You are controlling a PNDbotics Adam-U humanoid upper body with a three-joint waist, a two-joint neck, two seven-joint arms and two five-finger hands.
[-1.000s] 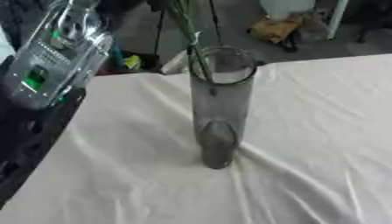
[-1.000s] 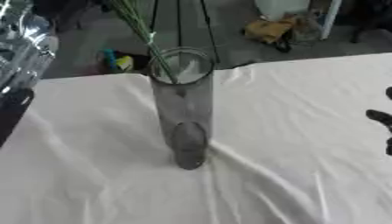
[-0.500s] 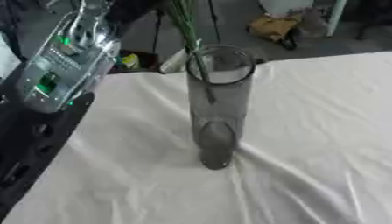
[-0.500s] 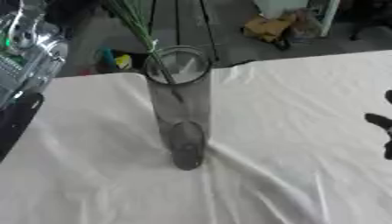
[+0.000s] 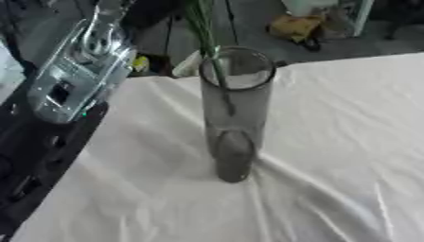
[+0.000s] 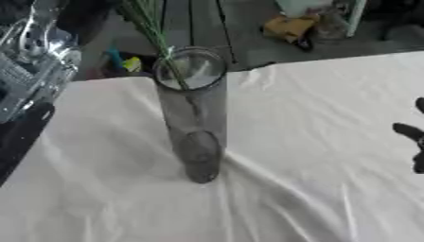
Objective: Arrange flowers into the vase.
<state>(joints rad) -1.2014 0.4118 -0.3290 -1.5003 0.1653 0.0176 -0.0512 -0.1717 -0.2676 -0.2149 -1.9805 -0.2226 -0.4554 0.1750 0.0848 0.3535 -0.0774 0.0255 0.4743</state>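
One vase [image 5: 236, 113]: upright mid-counter [image 5: 348, 156], green stems [image 5: 203, 28] leaning inside.
Right robot hand [image 6: 414, 137]: right edge, finger state cannot be told.
Left robot hand: upper left.
Risk: tall vase toppled if stems are knocked.

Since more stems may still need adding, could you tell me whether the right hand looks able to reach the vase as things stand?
Probably yes: only bare white cloth lies between the right hand, at the view's right edge, and the upright vase.
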